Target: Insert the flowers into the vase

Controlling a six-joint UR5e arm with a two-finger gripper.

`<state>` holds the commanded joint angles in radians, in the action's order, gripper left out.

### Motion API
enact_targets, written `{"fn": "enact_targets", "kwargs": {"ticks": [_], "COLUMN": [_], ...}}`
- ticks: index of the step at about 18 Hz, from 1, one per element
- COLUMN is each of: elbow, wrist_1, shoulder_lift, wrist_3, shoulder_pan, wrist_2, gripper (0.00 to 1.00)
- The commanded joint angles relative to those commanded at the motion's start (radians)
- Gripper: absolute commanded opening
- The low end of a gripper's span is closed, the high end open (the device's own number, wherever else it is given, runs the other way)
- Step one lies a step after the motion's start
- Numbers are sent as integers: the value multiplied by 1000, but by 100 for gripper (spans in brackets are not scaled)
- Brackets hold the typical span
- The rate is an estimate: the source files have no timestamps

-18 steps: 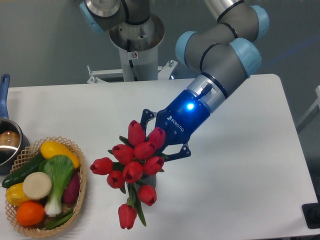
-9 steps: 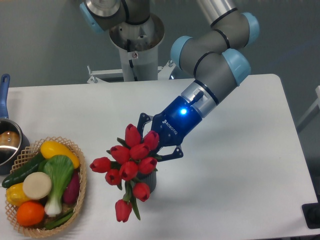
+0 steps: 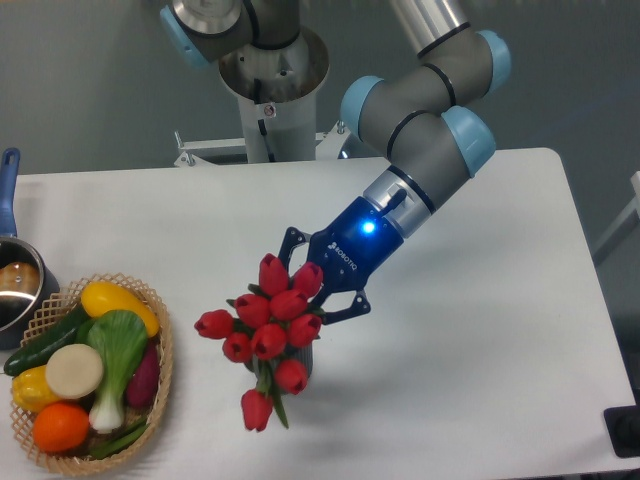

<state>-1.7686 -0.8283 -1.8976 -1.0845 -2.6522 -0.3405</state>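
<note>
I have the gripper [image 3: 305,278] at the centre of the table [image 3: 480,330], and it looks clamped on the flowers [image 3: 265,325]; the fingertips are buried behind the red buds, so I judge the hold from how the bunch hangs off the tool, not from seeing the pads. The bunch fans out toward seven o'clock from the blue gripper body. The vase [image 3: 300,362] shows only as a dark sliver under the buds, at about six o'clock from the gripper, and I cannot tell whether the stems are already in its mouth. My worry is exactly that: the bunch is wider than the vase and hides the rim from me, so a stem or leaf could catch the lip and tip the vase over, or the bunch could flop out toward the drooping lowest buds once let go. The wicker basket [image 3: 160,385] of vegetables at nine o'clock sits well apart, the pot [image 3: 15,290] beyond it. White lettering on the blue gripper body seems to read ROBOTIQ, though it is small.
</note>
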Motion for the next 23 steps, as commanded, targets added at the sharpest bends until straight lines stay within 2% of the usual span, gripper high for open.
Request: {"fn": "enact_targets", "kwargs": {"ticks": [2, 13, 20, 23], "elbow": [-24, -114, -98, -95], "wrist_1": [0, -3, -3, -3], "shoulder_lift": [23, 149, 186, 199], "wrist_3": [0, -9, -9, -9], "shoulder_pan": [-20, -127, -183, -189], "wrist_2": [-5, -126, -287, -400], "gripper": [100, 100, 100, 100]}}
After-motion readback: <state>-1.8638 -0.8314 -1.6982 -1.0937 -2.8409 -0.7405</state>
